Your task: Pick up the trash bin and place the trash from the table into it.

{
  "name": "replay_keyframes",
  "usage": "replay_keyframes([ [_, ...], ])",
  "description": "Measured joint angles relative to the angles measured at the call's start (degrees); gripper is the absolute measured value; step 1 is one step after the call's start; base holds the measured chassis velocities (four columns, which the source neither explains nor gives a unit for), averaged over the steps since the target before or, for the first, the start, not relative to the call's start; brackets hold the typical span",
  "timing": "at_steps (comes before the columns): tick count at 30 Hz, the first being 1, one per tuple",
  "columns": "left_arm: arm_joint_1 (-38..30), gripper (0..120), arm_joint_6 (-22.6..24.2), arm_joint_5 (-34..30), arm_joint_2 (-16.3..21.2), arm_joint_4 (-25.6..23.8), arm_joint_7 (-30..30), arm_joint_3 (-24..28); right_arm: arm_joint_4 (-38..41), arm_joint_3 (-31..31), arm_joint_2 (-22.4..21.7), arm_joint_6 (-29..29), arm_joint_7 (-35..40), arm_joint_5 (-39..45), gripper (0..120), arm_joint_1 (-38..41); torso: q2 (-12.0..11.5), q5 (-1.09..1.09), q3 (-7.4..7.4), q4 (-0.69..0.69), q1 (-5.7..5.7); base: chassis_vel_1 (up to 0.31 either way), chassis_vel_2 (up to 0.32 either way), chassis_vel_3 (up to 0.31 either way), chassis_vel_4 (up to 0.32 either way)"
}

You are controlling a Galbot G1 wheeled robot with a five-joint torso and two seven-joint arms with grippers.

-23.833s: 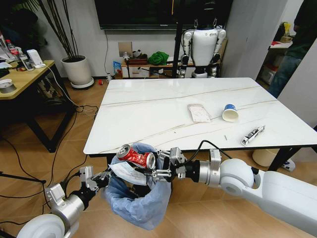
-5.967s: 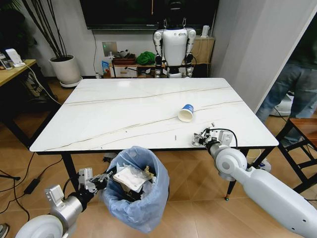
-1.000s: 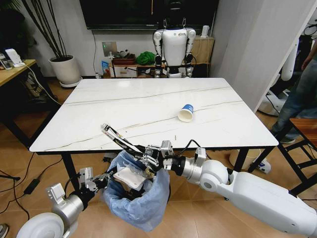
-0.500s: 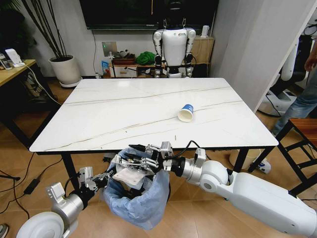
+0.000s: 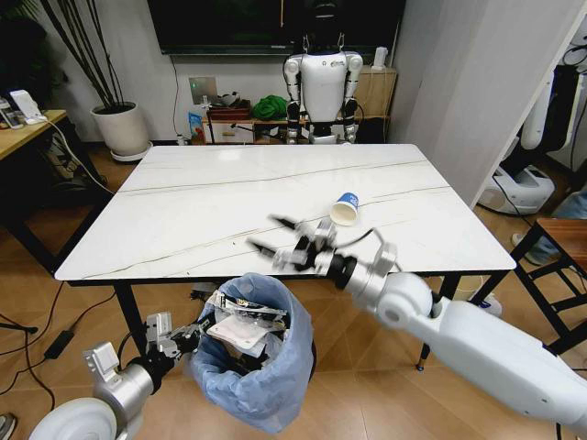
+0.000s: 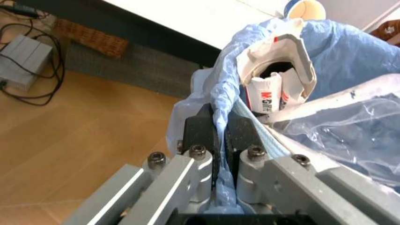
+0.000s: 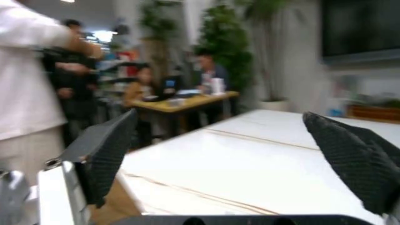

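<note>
One table (image 5: 229,202) bears one cup (image 5: 345,208), the last trash on it. One bin (image 5: 266,376) hangs just below the table's near edge, its bag rim clamped by the left gripper (image 6: 218,136). The right gripper (image 5: 282,236), fingers apart and empty, hovers over the table beside the cup. The cup is light and rolls, so a slow squeeze across its body should hold best.

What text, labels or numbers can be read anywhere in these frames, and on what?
None reads clearly.
Red print on the white tube in the trash bin: too blurred to read.
Print on the blue-white cup on the table: too small to read.
</note>
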Motion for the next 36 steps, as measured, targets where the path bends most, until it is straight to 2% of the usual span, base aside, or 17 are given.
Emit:
replay_keyframes([
  [3,0.5,0,0.0,0.08,0.06,-0.42,0.0,-0.14,-3.13,3.16,0.45,-2.77,9.67,-3.05,100,-1.21,0.0,0.01,0.0,0.0,0.0,0.0,0.0,0.0,0.0],
  [11,0.48,0,0.0,0.2,0.07,-0.9,-0.27,-0.13,-10.11,6.06,1.57,-9.39,19.84,-7.81,100,-1.94,0.0,0.0,0.0,0.01,0.01,0.0,0.0,0.0,0.0],
  [19,0.18,0,-0.01,-0.09,0.66,-0.89,-0.41,-0.5,-17.58,5.83,3.35,-12.31,22.38,-9.83,100,-0.82,0.0,0.0,0.0,0.01,0.01,0.0,0.0,0.0,0.0],
  [36,-0.83,0,-0.07,-0.49,0.75,0.4,-0.4,-0.04,-25.26,3.02,6.94,-12.77,22.24,-8.98,100,3.15,0.0,0.0,0.0,0.01,0.01,0.0,0.0,0.0,0.0],
])
